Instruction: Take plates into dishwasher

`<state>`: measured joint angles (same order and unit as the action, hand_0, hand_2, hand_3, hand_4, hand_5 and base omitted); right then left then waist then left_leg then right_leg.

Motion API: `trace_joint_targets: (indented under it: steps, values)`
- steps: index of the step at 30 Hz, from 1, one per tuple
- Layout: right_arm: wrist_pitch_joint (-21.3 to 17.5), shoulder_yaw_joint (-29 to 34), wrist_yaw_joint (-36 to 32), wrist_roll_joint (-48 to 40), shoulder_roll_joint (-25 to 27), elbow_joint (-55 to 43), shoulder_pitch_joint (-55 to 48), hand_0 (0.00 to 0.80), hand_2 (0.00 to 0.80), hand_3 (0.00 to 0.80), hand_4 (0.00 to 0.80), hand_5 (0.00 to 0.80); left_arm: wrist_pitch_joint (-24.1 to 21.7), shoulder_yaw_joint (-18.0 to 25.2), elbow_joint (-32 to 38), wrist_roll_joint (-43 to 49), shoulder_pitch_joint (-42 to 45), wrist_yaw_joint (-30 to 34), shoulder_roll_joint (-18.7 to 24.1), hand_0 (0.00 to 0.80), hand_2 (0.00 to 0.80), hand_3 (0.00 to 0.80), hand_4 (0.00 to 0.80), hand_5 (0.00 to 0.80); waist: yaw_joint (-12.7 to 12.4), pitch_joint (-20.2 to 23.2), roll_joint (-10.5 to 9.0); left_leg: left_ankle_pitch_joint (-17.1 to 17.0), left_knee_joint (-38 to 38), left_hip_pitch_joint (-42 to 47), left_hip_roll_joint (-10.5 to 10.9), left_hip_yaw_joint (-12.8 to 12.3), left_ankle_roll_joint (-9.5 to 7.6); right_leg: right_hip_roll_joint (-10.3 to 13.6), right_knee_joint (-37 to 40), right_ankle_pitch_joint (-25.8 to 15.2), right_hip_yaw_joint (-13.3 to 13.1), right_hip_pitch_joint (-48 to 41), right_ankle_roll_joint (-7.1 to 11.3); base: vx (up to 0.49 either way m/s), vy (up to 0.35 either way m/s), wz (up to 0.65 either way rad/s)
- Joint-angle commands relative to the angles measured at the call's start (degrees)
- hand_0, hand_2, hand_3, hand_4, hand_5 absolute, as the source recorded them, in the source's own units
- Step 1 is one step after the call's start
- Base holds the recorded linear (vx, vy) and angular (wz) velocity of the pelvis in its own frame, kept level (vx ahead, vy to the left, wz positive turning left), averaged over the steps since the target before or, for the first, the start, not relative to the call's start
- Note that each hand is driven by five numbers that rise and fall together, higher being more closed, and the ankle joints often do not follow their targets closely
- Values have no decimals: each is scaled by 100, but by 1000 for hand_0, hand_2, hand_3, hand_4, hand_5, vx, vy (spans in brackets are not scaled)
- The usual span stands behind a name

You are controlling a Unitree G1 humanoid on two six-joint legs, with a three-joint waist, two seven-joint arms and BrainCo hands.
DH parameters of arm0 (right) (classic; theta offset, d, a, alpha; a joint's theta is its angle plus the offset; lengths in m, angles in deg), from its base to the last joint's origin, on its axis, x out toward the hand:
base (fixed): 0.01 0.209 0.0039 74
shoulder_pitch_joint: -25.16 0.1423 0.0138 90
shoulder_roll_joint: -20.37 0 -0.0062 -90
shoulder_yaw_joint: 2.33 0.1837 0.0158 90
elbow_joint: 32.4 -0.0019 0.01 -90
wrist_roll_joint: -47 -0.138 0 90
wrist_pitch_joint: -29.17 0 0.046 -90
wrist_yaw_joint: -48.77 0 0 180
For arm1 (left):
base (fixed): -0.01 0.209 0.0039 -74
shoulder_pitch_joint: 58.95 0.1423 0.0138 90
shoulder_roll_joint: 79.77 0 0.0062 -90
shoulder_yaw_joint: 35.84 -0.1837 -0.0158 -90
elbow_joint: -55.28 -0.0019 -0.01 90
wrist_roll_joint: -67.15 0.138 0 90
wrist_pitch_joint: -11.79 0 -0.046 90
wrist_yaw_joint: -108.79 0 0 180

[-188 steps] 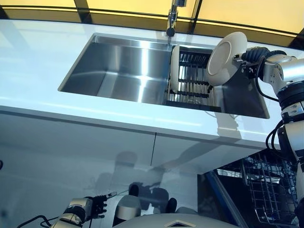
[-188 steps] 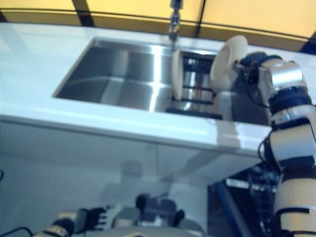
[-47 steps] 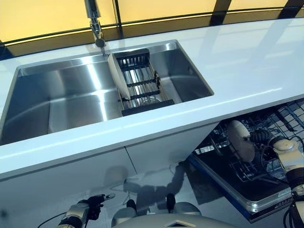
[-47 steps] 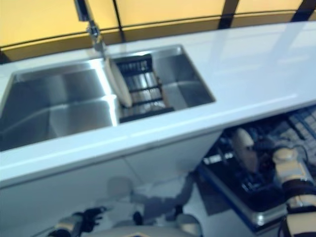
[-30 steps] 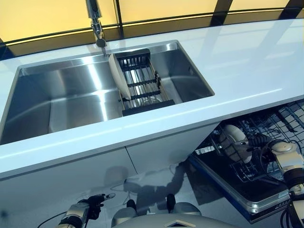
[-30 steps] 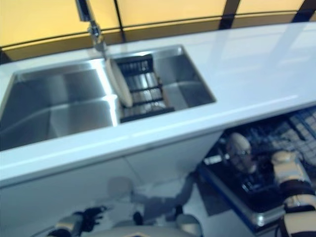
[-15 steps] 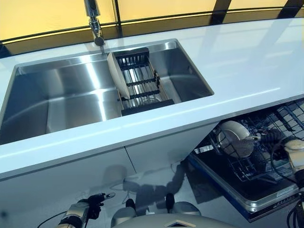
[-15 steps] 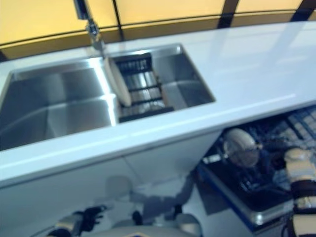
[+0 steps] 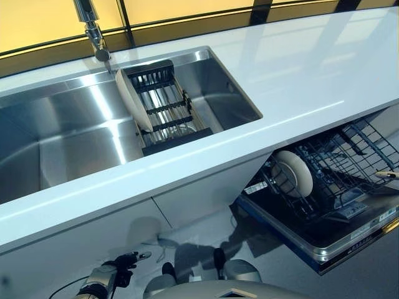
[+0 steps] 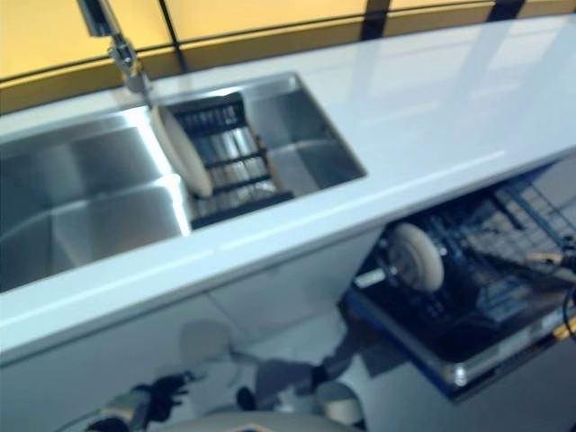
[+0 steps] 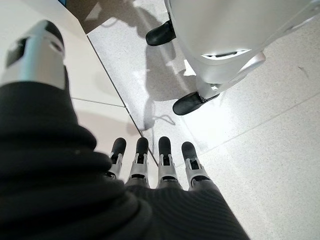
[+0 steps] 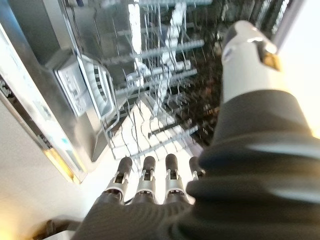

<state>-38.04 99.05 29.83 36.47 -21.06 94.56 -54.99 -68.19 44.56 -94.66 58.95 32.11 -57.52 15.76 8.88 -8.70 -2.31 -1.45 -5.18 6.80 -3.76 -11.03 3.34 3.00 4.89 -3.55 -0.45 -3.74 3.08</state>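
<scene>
Below the white counter (image 9: 299, 81), a plate (image 9: 293, 174) is seen upright in the dishwasher rack (image 9: 340, 165); another is left in the sink rack (image 9: 163, 107). Both the right hand (image 12: 150, 175) and left hand (image 11: 150, 162) are shown relaxed, empty.

a plate (image 9: 293, 174) stands on edge in the dishwasher rack (image 9: 340, 163), under the counter (image 9: 293, 75) and well left of the right hand (image 12: 150, 187). another plate (image 9: 130, 101) leans in the drainer (image 9: 163, 109) inside the sink (image 9: 68, 134), behind the left hand (image 9: 118, 269).

Two plates (image 9: 293, 173) (image 9: 126, 101), one sink rack (image 9: 163, 107)
</scene>
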Motion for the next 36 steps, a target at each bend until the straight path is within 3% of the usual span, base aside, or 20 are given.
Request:
trace_joint_targets:
  steps: [1, 8, 14, 20, 27, 36]
  values:
    - [-47, 314, 199, -368, 486, 39, 84, 0, 0, 0, 0, 0, -228, -65, -335, -195, -105, -65, 323, 0, 0, 0, 0, 0, -174, 295, -309, 356, 86, 92, -52, 200, -188, 237, -446, -19, -54, 210, 486, 0, 0, 0]
    - [250, 852, 697, -1105, 948, -383, 293, 0, 0, 0, 0, 0, -333, -101, -464, -266, -36, -162, 309, 0, 0, 0, 0, 0, -161, 373, -349, 366, 69, 90, -26, 239, -178, 212, -390, -22, -55, 181, 474, 0, 0, 0]
    - [-159, 726, 1410, -1579, 1223, -919, 958, 0, 0, 0, 0, 0, -308, -195, -483, -301, -29, -272, 263, 0, 0, 0, 0, 0, -241, 419, -378, 378, 61, 79, 22, 309, -180, 217, -317, -35, -15, 145, 476, 0, 0, 0]
    - [-341, 49, 2032, -2355, 1180, -1423, 2028, 0, 0, 0, 0, 0, -235, -324, -473, -296, -14, -287, 213, 0, 0, 0, 0, 0, -427, 459, -390, 371, 50, 46, 75, 438, -177, 249, -270, 0, 103, 72, 450, 0, 2, 1]
    - [-243, -988, 2429, -2461, 691, -1741, 3295, 0, 0, 0, 0, 0, -35, -451, -358, -375, -69, -204, 174, 0, 0, 0, 0, 0, -656, 476, -378, 345, 53, -11, 121, 596, -162, 321, -225, 45, 276, -11, 421, -11, 26, 9]
    - [335, -2149, 2473, -1999, -25, -1840, 4525, 0, 0, 0, 0, 0, 146, -482, -295, -399, -176, -153, 145, 0, 0, 0, 0, 0, -931, 459, -362, 281, 40, -38, 163, 768, -151, 420, -202, 54, 500, -109, 425, -6, 25, 16]
